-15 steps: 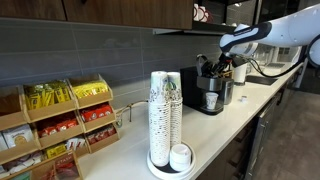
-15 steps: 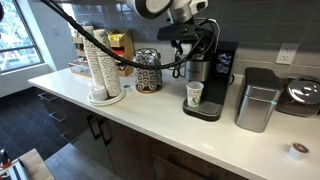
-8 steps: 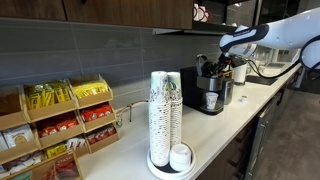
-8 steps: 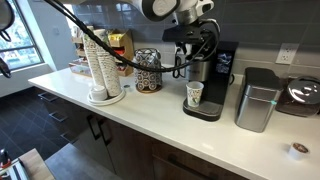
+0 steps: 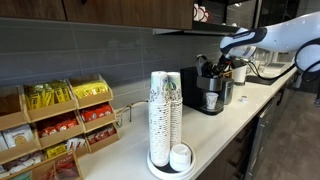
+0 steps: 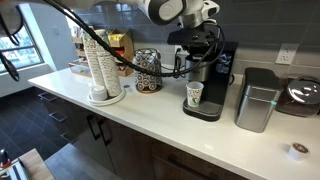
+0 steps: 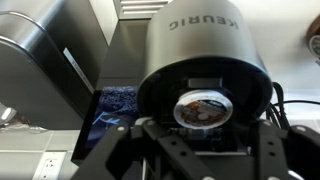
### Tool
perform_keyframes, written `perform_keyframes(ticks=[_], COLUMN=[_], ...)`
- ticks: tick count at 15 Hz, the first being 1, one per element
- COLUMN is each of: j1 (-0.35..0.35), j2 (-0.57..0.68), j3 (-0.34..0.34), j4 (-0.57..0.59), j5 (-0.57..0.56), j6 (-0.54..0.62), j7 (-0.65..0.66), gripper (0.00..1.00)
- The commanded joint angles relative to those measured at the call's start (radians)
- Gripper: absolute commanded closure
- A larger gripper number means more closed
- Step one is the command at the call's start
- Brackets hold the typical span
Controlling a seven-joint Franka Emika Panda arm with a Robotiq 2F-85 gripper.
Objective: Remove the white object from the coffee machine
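Note:
The black coffee machine [image 5: 208, 90] [image 6: 208, 78] stands on the white counter, and its lid is raised. In the wrist view its round head [image 7: 200, 40] is in the upper centre. The white object [image 7: 201, 108], a small round pod with a white rim, sits in the open holder. My gripper [image 7: 205, 138] hangs just in front of it, with dark fingers [image 7: 152, 140] standing apart on either side; I see no contact. In both exterior views the gripper [image 5: 218, 64] [image 6: 204, 42] is at the machine's top. A printed paper cup [image 6: 195, 95] stands on the drip tray.
Tall cup stacks [image 5: 165, 110] [image 6: 100, 65] stand on a round tray. A steel canister [image 6: 253, 98] [image 7: 40, 60] sits beside the machine, with a wire basket [image 6: 148, 70] on its other side. A snack rack [image 5: 55, 125] is against the wall. A small pod [image 6: 296, 150] lies near the counter edge.
The arm's wrist has shifted slightly towards the machine's head. The paper cup and the cup stacks have not moved.

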Motion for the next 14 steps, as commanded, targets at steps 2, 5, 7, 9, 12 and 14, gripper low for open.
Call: perform_keyframes(ticks=[2, 5, 7, 9, 12, 14], j1=[-0.019, -0.02, -0.021, -0.021, -0.018, -0.016], j2=[0.025, 0.023, 0.02, 0.015, 0.005, -0.009], j3=[0.017, 0.02, 0.019, 0.018, 0.015, 0.012], j4=[0.03, 0.031, 0.031, 0.03, 0.034, 0.033], j5=[0.043, 0.053, 0.058, 0.058, 0.052, 0.046], j6=[-0.007, -0.008, -0.008, -0.007, -0.004, -0.003], j7=[-0.026, -0.027, -0.027, -0.026, -0.022, -0.021], gripper=[0.57, 0.71, 0.71, 0.71, 0.71, 0.71])
